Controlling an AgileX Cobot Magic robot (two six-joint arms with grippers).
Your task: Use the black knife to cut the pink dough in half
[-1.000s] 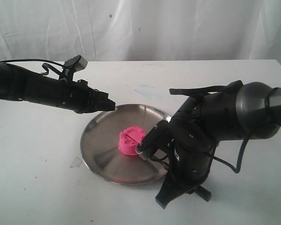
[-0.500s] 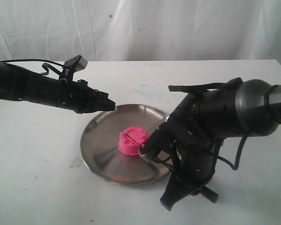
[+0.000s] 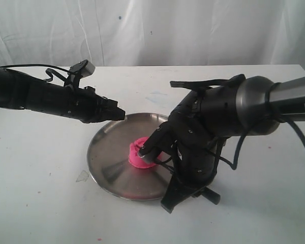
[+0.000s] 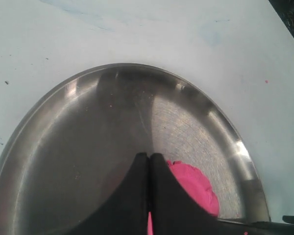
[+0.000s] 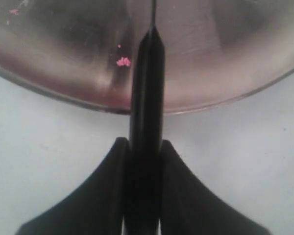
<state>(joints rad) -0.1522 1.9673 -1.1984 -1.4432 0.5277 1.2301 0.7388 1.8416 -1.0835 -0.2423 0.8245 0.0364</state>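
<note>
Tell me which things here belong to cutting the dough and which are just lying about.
In the job: pink dough; black knife, gripped by the right gripper; steel plate under the dough.
Lying about: pink crumbs on the plate; pale scrap on the table; left gripper, shut, holding nothing.

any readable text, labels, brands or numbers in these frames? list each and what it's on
"Pi": white letters on the right arm in the exterior view, cut off by the picture's edge, so the rest cannot be read.
Nothing else: no writing shows on the plate, the pink dough, the black knife, the table or the left arm in any view.
</note>
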